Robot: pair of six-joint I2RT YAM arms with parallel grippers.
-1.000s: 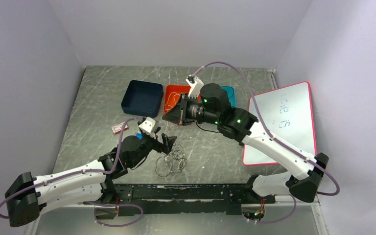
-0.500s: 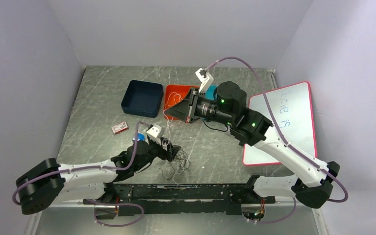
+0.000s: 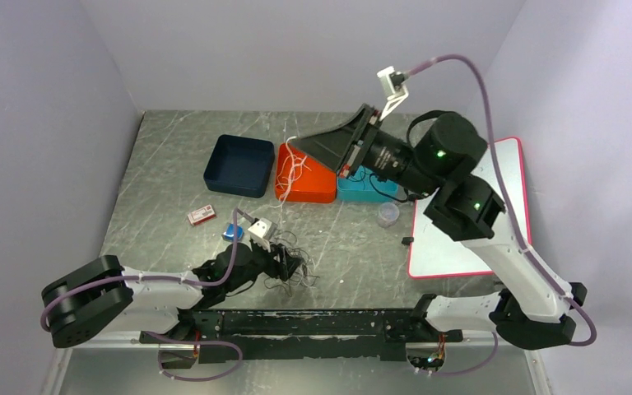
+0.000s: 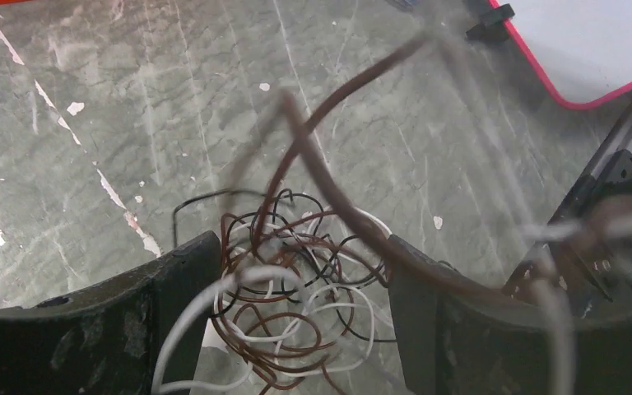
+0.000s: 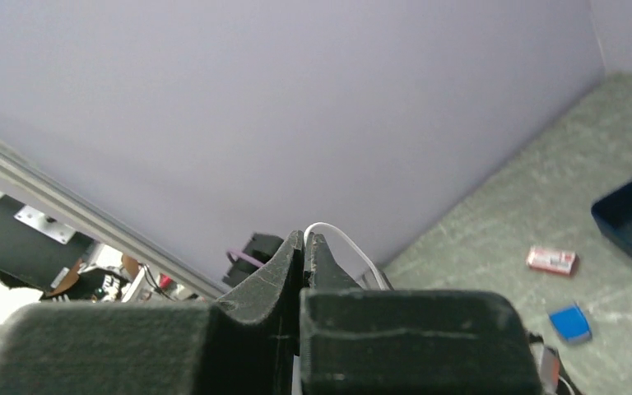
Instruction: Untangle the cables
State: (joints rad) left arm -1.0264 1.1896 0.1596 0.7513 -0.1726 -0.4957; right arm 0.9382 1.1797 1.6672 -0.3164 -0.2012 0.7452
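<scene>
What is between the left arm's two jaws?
A tangled heap of cables, white, brown and black, sits between them. The left wrist view shows it.

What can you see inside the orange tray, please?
A white cable, not the one pinched in the shut right gripper, lies in the left side of the orange tray. The gripper's body covers the tray's rear edge, so nothing there can be told.
</scene>
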